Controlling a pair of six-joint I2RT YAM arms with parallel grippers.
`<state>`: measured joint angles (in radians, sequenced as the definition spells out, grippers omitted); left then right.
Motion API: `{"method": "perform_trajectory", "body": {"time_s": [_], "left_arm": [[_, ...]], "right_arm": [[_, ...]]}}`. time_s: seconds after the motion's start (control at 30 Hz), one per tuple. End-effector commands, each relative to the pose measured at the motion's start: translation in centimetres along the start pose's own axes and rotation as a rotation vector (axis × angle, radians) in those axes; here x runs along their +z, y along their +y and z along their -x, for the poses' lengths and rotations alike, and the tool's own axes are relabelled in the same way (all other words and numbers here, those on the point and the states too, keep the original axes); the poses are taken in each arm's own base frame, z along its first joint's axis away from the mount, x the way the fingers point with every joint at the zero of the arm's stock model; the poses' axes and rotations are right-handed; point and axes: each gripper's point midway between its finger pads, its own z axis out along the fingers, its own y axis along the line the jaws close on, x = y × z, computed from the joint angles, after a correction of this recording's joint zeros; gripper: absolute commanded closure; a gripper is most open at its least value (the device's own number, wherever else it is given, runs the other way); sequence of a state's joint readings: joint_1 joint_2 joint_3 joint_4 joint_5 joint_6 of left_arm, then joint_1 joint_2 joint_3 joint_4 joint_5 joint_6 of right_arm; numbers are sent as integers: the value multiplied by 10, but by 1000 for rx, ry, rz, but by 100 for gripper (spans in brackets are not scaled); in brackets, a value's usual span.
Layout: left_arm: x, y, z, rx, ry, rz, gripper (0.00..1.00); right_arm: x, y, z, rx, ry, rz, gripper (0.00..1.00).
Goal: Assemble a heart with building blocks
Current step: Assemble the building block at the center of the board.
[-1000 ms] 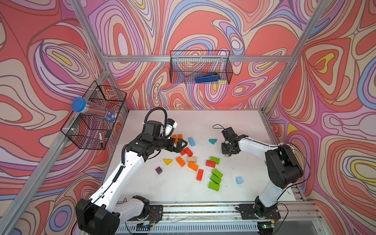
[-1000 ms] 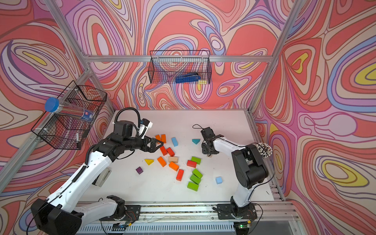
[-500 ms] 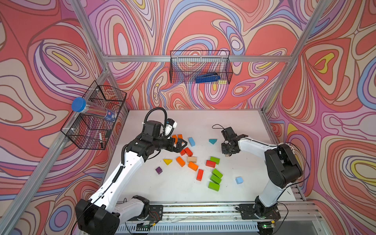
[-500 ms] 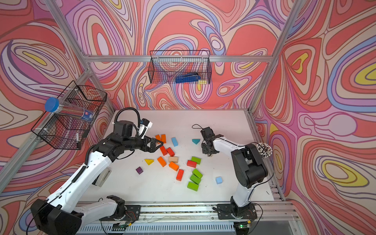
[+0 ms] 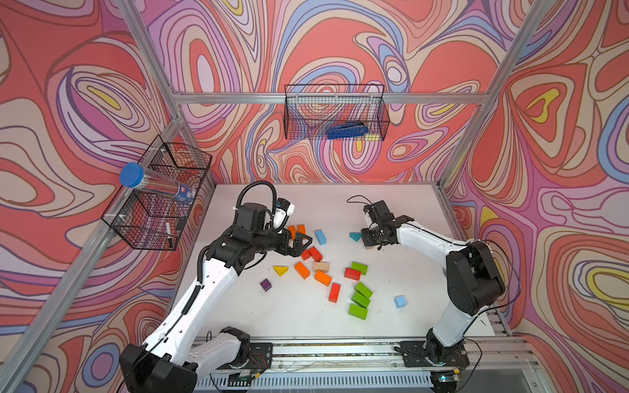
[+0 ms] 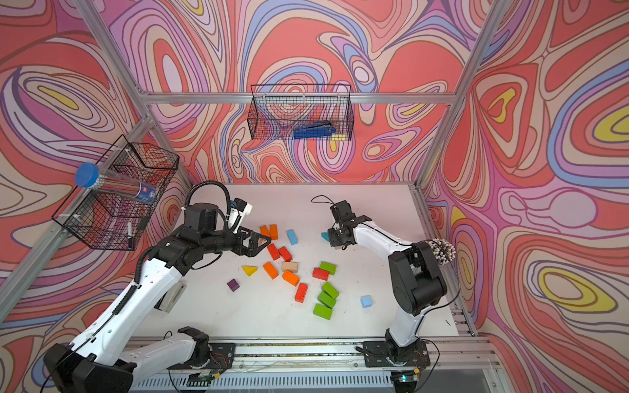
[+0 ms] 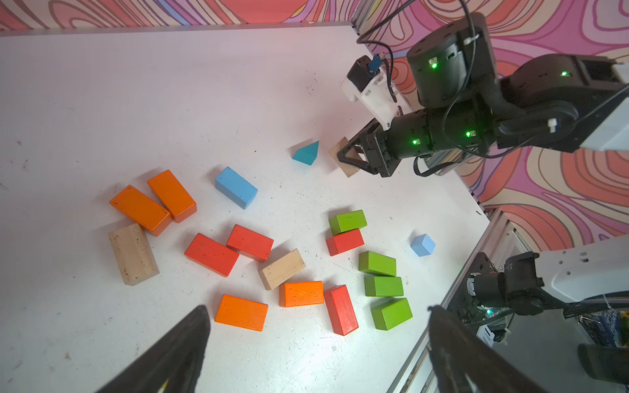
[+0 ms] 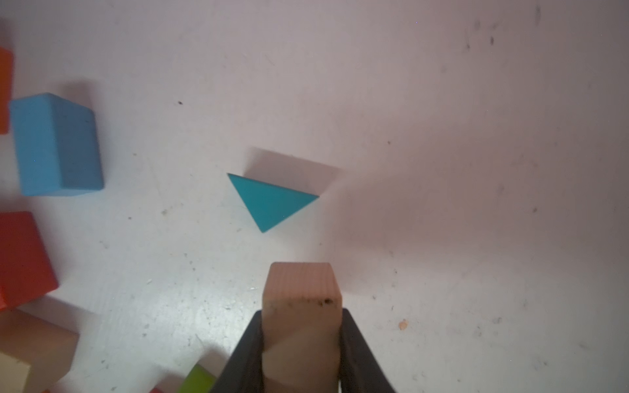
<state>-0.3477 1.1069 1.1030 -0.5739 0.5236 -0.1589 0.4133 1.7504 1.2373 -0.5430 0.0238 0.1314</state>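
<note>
The building blocks lie scattered on the white table (image 5: 391,204): orange (image 5: 302,269), red (image 5: 334,292), green (image 5: 357,311) and light blue (image 5: 320,236) bricks, a yellow wedge (image 5: 280,270) and a purple cube (image 5: 265,284). My right gripper (image 8: 301,316) is shut on a plain wood block (image 8: 301,292), held low over the table beside a teal wedge (image 8: 270,200). In a top view the right gripper (image 5: 369,240) sits right of that wedge (image 5: 355,236). My left gripper (image 5: 303,240) hangs open above the back-left orange bricks, its dark fingers (image 7: 190,340) far apart and holding nothing.
A wire basket (image 5: 335,112) on the back wall holds a blue stapler (image 5: 347,131). Another wire basket (image 5: 160,197) on the left wall holds a clear bottle with a blue cap (image 5: 131,174). A metal rail (image 5: 340,350) runs along the table's front edge.
The right gripper's jaws have closed onto the plain wood block. The right arm has risen a little, the left arm stays about where it was, and the left gripper stays open.
</note>
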Motion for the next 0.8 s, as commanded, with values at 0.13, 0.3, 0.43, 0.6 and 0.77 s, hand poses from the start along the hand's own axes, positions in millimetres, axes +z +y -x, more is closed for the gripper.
{"method": "perform_trajectory", "body": {"time_s": [0.13,0.3,0.43,0.6,0.77], "left_arm": [[-3,-3,0,31,-15,-8,0],[-3,-3,-1,27,-11,-8,0],[-3,-2,-1,27,-12,-6,0],[-2,-2,-1,27,-12,-5,0],[-2,-2,-1,26,-10,-7,0]], "right_arm": [[0,41,35,-148,-34,80,71],[10,57,45,-203,-16,100,71],[22,63,47,-255,19,95,71],[32,66,48,-305,49,89,71],[39,67,51,-344,70,84,71]]}}
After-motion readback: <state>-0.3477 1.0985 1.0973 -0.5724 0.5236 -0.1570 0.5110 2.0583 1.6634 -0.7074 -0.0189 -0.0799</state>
